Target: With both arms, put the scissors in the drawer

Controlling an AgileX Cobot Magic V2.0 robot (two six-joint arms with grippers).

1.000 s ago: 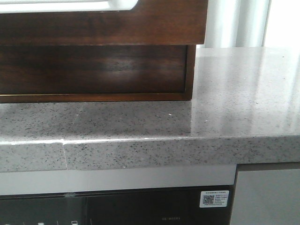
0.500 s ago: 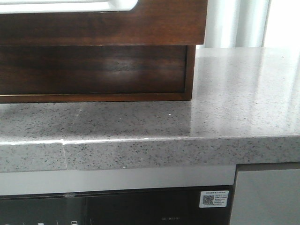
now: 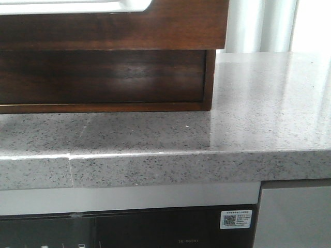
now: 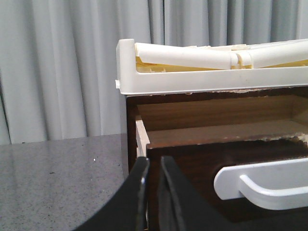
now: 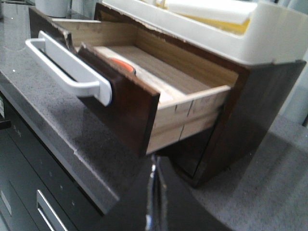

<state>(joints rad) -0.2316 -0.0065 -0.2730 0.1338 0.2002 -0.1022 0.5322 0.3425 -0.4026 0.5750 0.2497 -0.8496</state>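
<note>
Inside the pulled-out drawer [image 5: 120, 62], an orange-and-grey shape [image 5: 124, 65] shows just behind the front panel, and I judge it to be the scissors' handle, though it is blurred and mostly hidden. The drawer stands well out of the dark wooden cabinet [image 5: 250, 110], its white handle [image 5: 67, 72] facing away from the cabinet, over the speckled grey surface [image 5: 53, 125]. The right gripper [image 5: 154, 202] hangs in front of and below the drawer's corner, its fingers pressed together on nothing. The left gripper [image 4: 153, 192] sits close against the drawer front beside the handle [image 4: 262, 185], its fingers nearly together, only a thin slit between them, gripping nothing. With the scissors seemingly placed, the step in hand looks like closing the drawer. To do it well, push squarely on the front panel near its middle rather than at a corner, so the drawer slides straight without jamming, and keep the other arm clear of the handle and the white tray [image 4: 211, 72] on top.
</note>
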